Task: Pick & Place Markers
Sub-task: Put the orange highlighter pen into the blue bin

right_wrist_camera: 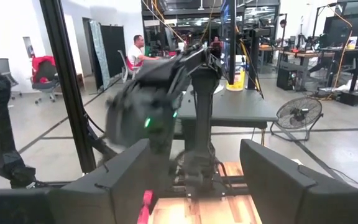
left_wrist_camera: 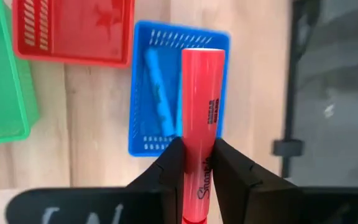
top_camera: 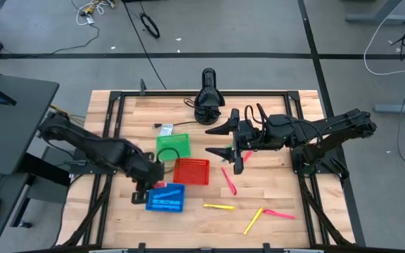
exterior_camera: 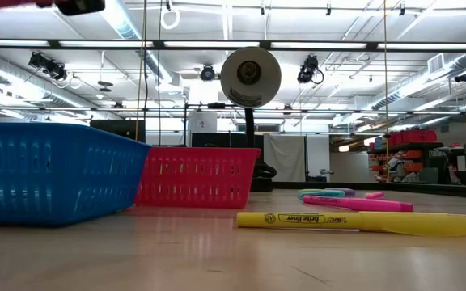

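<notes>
A red marker sits between the fingers of my left gripper, which is shut on it. The gripper hangs over the left end of the blue basket. Blue markers lie inside that basket. Beside it stand a red basket and a green basket. Loose markers lie flat on the table to the right: a pink one, two yellow ones and another pink one. My right gripper hovers open above the table's middle, holding nothing. My left gripper pinches the red marker between its two fingers, on the printed barrel near the back end. The fingers slant steeply down from the table's left, and the marker runs across them. Its free end sticks out to the side of the fingers, lifted clear above the blue basket.
A black lamp-like stand sits at the table's far edge. In the low view, the yellow marker lies nearest and pink ones behind it. Bare wood lies along the table's near edge.
</notes>
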Controlling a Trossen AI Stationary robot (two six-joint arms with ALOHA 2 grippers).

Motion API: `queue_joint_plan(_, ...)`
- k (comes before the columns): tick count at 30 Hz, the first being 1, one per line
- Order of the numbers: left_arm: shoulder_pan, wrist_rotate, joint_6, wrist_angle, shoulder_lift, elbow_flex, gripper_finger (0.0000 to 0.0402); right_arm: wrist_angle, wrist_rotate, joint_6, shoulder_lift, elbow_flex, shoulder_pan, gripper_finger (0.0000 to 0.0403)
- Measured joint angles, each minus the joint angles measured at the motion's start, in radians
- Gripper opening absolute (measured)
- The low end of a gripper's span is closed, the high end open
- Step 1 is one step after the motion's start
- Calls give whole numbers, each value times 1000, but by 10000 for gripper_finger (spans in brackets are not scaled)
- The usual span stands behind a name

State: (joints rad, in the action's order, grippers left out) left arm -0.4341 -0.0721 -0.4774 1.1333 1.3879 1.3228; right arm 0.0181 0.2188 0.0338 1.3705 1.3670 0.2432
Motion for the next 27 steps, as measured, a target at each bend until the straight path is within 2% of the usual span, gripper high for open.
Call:
queue_joint_plan(8, -59, 118, -7, 5, 152, 0, 61, 53, 2, 0, 0, 0, -7, 252)
queue_joint_plan(18, -60, 120, -1, -116, 302, 0, 61, 78, 1, -31, 0, 0, -7, 252)
queue_joint_plan(27, -71, 105, -13, -199, 349, -3, 61, 77, 0, -53, 0, 0, -7, 252)
